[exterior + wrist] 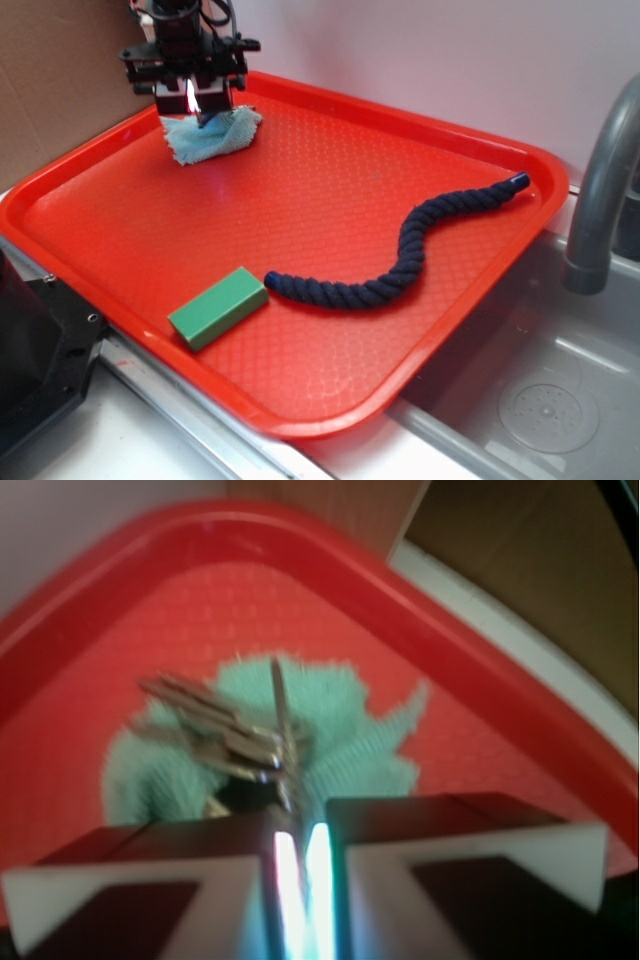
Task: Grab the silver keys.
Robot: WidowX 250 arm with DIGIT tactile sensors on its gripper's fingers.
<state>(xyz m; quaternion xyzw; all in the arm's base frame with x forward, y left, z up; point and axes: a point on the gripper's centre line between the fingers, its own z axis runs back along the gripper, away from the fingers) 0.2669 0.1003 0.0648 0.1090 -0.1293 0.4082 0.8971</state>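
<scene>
The pincer [196,108] points down at a slight tilt, its two fingers [150,875] pressed nearly together, a thin gap between.

Readable text: we found none in either view.
Labels, brands, numbers, signs: we could make out none on any surface.

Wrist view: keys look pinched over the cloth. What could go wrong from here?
1. The tool seems shut on only the thin wire ring; the silver keys dangle to one side and could slip or swing out.
2. The keys hang just over the teal cloth, so it may snag and lift too.
3. The tray rim is close; a sideways move could clip it.
</scene>
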